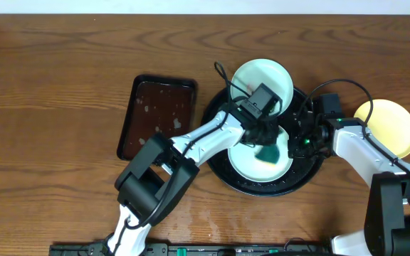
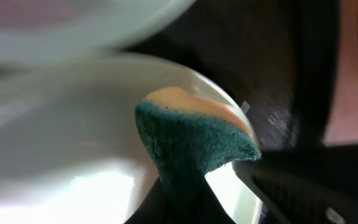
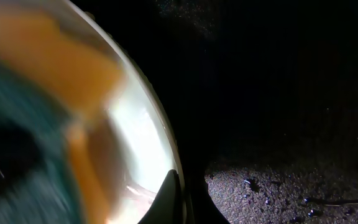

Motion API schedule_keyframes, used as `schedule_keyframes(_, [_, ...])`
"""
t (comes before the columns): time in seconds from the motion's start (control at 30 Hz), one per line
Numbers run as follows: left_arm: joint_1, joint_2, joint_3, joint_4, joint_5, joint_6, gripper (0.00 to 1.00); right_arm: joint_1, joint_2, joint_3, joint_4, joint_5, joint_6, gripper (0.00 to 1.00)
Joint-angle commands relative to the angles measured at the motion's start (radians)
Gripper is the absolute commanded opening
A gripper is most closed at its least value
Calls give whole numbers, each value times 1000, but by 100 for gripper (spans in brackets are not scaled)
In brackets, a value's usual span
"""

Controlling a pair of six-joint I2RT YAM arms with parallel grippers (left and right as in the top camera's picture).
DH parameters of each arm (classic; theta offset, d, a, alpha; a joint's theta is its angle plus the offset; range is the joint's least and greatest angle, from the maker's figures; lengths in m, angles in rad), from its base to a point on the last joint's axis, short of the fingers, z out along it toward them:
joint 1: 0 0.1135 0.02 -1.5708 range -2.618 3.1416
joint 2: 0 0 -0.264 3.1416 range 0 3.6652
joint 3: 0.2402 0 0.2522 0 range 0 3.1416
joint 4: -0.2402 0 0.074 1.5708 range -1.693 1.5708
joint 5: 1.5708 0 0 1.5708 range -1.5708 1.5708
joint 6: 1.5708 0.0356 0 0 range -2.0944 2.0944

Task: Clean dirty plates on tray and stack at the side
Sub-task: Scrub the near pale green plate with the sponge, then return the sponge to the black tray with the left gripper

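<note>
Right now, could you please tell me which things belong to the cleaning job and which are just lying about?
Job: round black tray; far mint-white round plate; near mint-white round plate; pale yellow round plate; teal sponge.
Lying about: dark brown rectangular tray.

The left arm [image 1: 191,144] reaches far forward, bent at the elbow. The left gripper [image 1: 267,148] points down, pinched tight on a sponge [image 2: 191,146]. The right arm [image 1: 358,148] bends in from the side toward the left one. The right gripper [image 1: 301,141] is closed tight.

No readable text or labels
</note>
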Motion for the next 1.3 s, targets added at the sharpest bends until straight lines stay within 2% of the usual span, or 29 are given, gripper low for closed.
schedule_keyframes(0.0, [-24, 12, -24, -2, 73, -24, 8, -3, 5, 10, -7, 65, 2, 1])
schedule_keyframes(0.23, [-12, 12, -103, -12, 18, -24, 8, -3, 5, 10, -10, 65, 2, 1])
schedule_keyframes(0.5, [71, 2, -95, -183, -299, 13, 8, -3, 5, 10, -12, 65, 2, 1])
schedule_keyframes(0.73, [66, -64, 10, -320, -541, 63, 8, -3, 5, 10, -13, 65, 2, 1])
schedule_keyframes(1.03, [47, -222, 28, -372, -507, 64, 8, -3, 5, 10, -18, 65, 2, 1])
schedule_keyframes(1.27, [127, -396, 28, -477, -521, 197, 8, -3, 5, 10, -24, 65, 1, 1])
